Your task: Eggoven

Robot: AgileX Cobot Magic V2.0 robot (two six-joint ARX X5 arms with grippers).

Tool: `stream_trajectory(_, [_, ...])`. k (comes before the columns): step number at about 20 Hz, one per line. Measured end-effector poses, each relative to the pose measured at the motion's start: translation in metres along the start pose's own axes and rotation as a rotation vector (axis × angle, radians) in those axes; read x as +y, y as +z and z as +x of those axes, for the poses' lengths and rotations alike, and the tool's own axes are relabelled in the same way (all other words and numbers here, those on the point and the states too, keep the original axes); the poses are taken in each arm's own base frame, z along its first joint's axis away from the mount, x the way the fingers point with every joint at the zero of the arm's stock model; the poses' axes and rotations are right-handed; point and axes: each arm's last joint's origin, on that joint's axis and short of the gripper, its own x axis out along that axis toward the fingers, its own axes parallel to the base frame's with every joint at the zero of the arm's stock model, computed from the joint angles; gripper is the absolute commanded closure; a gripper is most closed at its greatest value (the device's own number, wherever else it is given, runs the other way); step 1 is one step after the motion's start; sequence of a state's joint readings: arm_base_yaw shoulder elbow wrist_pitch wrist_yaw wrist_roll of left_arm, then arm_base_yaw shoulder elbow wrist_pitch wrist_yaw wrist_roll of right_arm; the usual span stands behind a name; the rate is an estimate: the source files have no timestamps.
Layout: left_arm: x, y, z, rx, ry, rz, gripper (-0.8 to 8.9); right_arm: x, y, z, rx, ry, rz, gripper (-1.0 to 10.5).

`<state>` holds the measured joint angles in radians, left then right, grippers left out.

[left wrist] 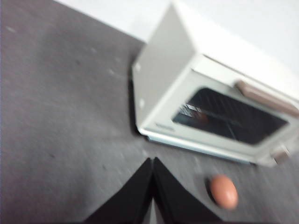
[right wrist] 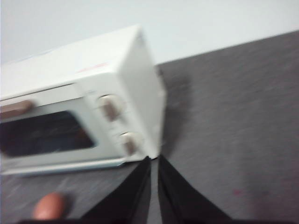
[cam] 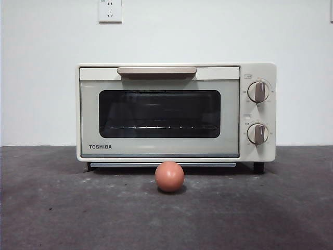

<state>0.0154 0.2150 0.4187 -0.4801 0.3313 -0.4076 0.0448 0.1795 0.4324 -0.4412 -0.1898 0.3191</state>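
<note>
A cream TOSHIBA toaster oven (cam: 176,112) stands at the back of the dark table with its door closed, beige handle (cam: 156,71) on top and two dials on the right. A reddish-brown egg (cam: 169,176) lies on the table just in front of the oven's door. No arm shows in the front view. My left gripper (left wrist: 153,161) is shut and hovers above the table, to the left of the egg (left wrist: 223,191) and the oven (left wrist: 210,93). My right gripper (right wrist: 154,159) is shut too, off the oven's (right wrist: 84,102) right front corner, with the egg (right wrist: 49,206) further left.
The dark grey tabletop (cam: 62,208) spreads wide on both sides of the egg. A white wall with a socket (cam: 110,10) rises behind the oven.
</note>
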Motion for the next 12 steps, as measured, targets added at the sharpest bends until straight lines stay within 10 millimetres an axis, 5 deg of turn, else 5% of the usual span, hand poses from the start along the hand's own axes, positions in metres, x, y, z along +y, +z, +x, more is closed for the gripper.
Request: stream_trajectory(12, [-0.026,0.035,-0.003,0.376,-0.172,0.132,8.06,0.030,0.038,0.006,0.473,0.456,-0.040,9.4])
